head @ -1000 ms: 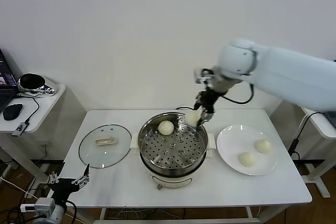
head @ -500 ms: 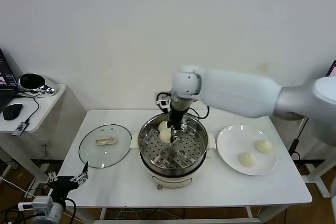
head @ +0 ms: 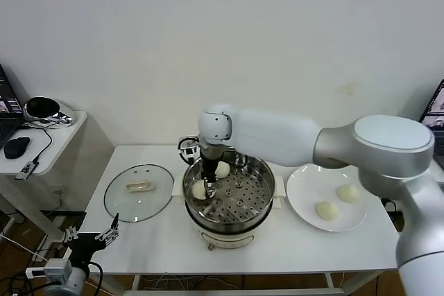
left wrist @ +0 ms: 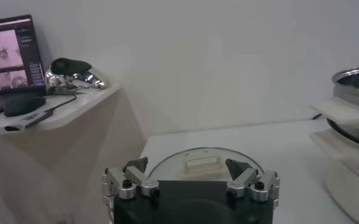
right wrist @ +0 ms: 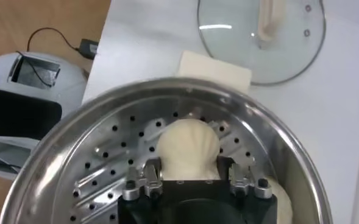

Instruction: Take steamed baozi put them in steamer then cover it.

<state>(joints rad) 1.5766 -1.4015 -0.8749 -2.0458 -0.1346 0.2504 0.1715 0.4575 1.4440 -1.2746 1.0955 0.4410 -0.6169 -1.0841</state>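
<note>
Once the right gripper (head: 201, 188) had swung left into the steamer (head: 263, 171), its jaws still clasped a baozi (right wrist: 187, 148). Release remained. The left gripper (left wrist: 190, 181) hung wide open, empty.

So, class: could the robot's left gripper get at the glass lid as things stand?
Probably yes: the left gripper sits open at the table's near corner, and the glass lid lies uncovered just ahead of it.

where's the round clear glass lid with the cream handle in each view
Head view: the round clear glass lid lies flat on the white table, on the robot's left of the shiny steel steamer.
Left wrist view: the lid shows just beyond the open left gripper.
Right wrist view: the lid lies on the table beyond the steamer rim.
Shared landmark: the steamer, beside the lid in all three.
</note>
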